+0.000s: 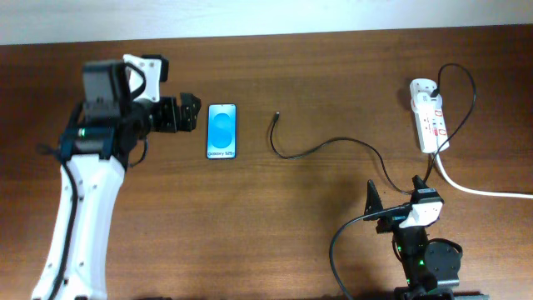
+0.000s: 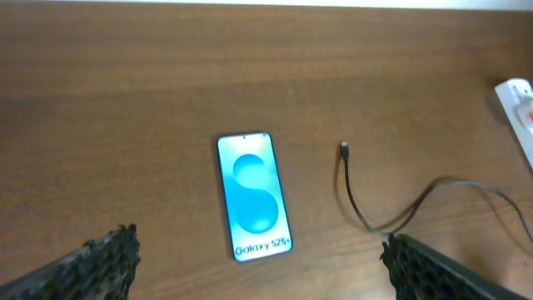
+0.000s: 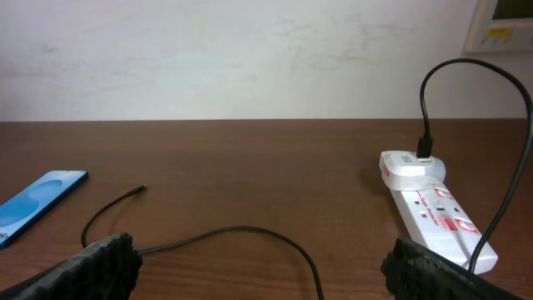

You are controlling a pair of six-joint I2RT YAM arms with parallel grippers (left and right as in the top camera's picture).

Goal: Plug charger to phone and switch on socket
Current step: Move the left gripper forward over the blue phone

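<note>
The phone [image 1: 221,131] lies flat with its blue screen up, left of the table's middle; it also shows in the left wrist view [image 2: 253,196] and at the left edge of the right wrist view [image 3: 37,202]. The charger cable [image 1: 321,147] runs from the socket to a loose plug tip [image 1: 275,117] right of the phone, apart from it [image 2: 343,148]. The white socket [image 1: 427,117] lies at the far right [image 3: 433,208]. My left gripper [image 1: 191,112] is open just left of the phone. My right gripper [image 1: 396,193] is open near the front, above the cable.
The socket's thick white cord [image 1: 483,190] runs off the right edge. A white adapter [image 3: 412,168] with the black cable sits plugged in the socket's far end. A pale wall [image 3: 250,58] stands behind the table.
</note>
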